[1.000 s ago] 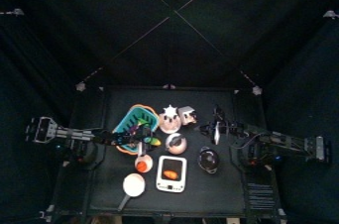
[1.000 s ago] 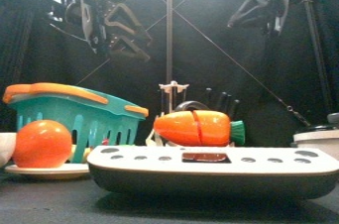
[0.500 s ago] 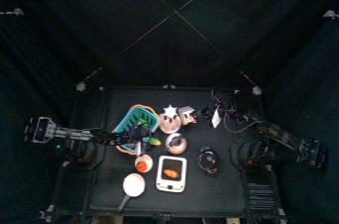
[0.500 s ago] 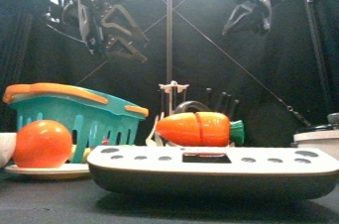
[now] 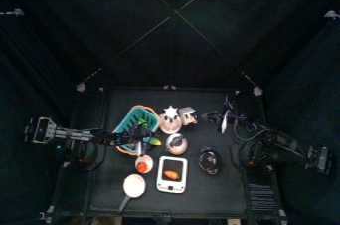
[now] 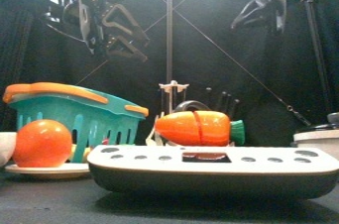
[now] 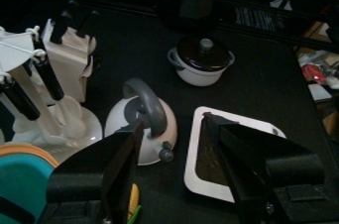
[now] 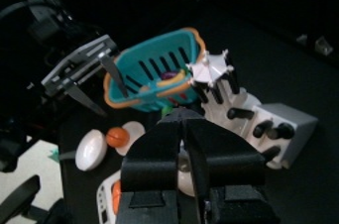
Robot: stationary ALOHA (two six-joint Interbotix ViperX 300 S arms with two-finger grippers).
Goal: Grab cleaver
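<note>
Part of my right gripper shows in the top view as a thin pale shape over the table's back right. My right gripper [image 5: 229, 125] is nearly shut, with nothing in it. In the front view the right gripper [image 6: 265, 4] hangs high at the upper right, well above the table; no blade is to be seen there. The right wrist view looks past near-closed jaws [image 8: 185, 155] at the things far below. My left gripper [image 7: 179, 168] stands open with nothing in it, high over the table's left [image 6: 113, 20].
On the table stand a teal basket [image 5: 135, 121], a white knife block [image 5: 170, 117], a kettle [image 7: 146, 119], a lidded pot [image 7: 201, 61] and a white tray [image 6: 199, 164] bearing a carrot [image 6: 196, 127]. An orange ball [image 6: 43, 142] lies on a plate at the front left.
My right gripper has moved, empty, a little toward the back, then to the right, staying high. The left arm has not moved.
</note>
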